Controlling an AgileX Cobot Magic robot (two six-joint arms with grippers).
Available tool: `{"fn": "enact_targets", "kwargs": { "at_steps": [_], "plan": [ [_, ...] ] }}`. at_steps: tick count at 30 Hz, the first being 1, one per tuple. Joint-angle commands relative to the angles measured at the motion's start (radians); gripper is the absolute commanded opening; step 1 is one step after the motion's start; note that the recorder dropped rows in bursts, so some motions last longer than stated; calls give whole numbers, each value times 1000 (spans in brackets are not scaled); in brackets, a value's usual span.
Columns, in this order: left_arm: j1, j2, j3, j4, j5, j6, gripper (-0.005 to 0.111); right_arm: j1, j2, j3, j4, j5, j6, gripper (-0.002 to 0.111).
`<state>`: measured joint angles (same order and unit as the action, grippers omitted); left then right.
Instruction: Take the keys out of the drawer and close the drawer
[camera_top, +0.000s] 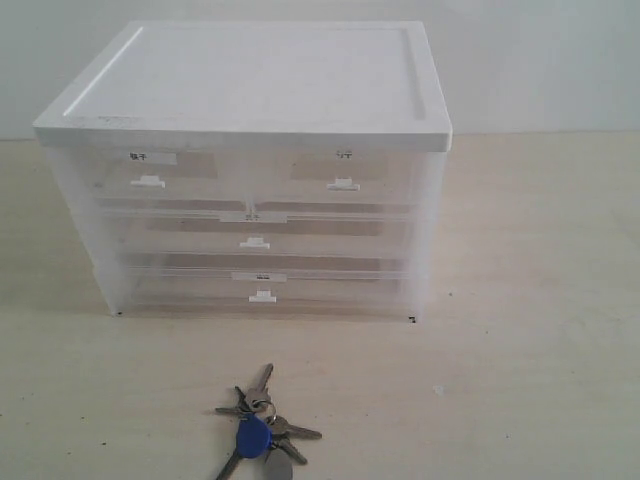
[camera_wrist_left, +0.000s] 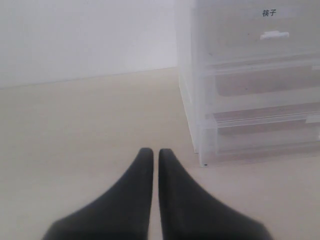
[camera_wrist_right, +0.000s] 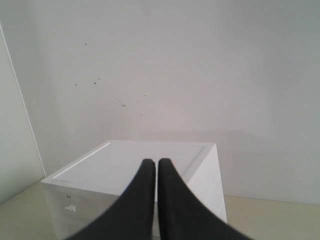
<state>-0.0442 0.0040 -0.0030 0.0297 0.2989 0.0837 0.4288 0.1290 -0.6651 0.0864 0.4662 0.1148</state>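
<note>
You look done: the keys (camera_top: 258, 425) lie on the table (camera_top: 540, 300), bottom centre; the drawer (camera_top: 345, 170), just right of centre above, looks shut. Your left gripper (camera_wrist_left: 155, 151) and right gripper (camera_wrist_right: 156, 162) are closed, empty.

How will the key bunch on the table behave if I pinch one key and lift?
The keys would probably dangle loosely, since they fan from one ring. Flat metal blades lying flush on the table likely slip from a pinch. The blue fob looks bulkier, probably easier to grip.
</note>
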Motion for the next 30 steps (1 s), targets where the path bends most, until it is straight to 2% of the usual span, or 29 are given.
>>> {"fn": "enact_targets", "kwargs": {
  "at_steps": [1, 22, 26, 30],
  "plan": [
    [-6, -4, 3, -8, 1, 0, 5, 0, -2, 2, -2, 2, -2, 0],
    [-6, -4, 3, -8, 3, 0, 5, 0, -2, 2, 11, -38, 11, 0],
    [-6, -4, 3, -8, 3, 0, 5, 0, 3, 2, 13, 5, 17, 0],
    [-6, -4, 3, -8, 3, 0, 5, 0, 27, 2, 110, 98, -34, 0]
  ]
}}
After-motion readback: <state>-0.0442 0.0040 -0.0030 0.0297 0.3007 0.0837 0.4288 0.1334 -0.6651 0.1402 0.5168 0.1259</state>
